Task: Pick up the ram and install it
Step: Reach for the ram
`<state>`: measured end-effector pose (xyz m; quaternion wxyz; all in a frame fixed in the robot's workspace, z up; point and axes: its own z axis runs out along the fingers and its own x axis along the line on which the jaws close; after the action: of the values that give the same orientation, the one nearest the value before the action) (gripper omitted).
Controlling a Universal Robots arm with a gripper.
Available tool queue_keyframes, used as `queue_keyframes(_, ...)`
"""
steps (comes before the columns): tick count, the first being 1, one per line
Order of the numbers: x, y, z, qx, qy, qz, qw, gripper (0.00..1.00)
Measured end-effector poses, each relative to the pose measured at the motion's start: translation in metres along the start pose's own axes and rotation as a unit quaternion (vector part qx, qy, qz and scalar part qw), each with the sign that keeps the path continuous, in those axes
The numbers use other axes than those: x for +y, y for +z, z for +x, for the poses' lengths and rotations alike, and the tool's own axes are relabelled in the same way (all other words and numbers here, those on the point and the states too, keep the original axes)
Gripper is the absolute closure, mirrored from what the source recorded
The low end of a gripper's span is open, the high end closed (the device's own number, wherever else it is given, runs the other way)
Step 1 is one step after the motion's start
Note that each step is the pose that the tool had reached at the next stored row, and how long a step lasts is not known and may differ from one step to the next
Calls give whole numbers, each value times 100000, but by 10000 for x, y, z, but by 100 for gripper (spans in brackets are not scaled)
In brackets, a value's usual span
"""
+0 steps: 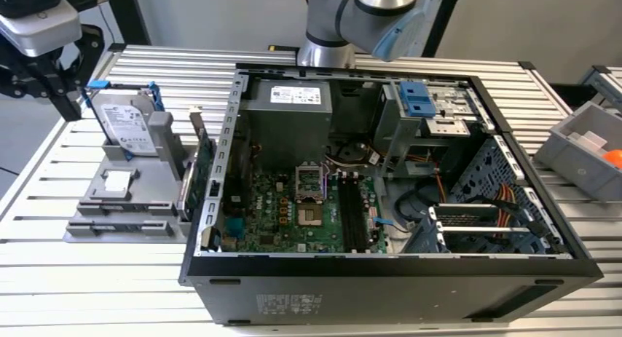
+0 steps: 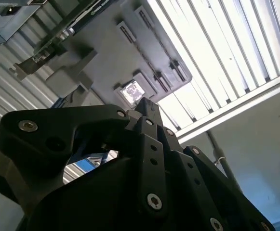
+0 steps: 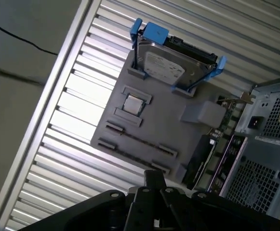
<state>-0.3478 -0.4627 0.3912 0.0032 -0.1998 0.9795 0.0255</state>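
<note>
1. The end effector (image 1: 44, 97) is hovering above the bench's (image 1: 29, 279) edge on the exterior view's left, just beside the blue-framed hard drive (image 1: 124, 122). It is pressed together.
2. The ram (image 3: 140, 141) is sitting on edge, a thin dark strip in a slot of the grey holder (image 3: 168, 120), untouched, in the first wrist view.
3. The open computer case (image 1: 389, 271) is lying at the bench's middle, beside the holder.

On the desk (image 1: 58, 279), the tray (image 1: 89, 204) lies at the exterior view's left of the case (image 1: 389, 286); a drive (image 1: 127, 122) stands on it.
</note>
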Motion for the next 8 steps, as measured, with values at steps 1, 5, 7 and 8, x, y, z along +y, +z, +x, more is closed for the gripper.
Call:
queue_keyframes(1,0,0,0,23,-526,-10,99999,100)
queue_keyframes(5,0,0,0,150,-3100,-52,99952,100)
queue_keyframes(7,0,0,0,209,-4211,-70,99911,100)
queue_keyframes(8,0,0,0,233,-4668,-80,99891,100)
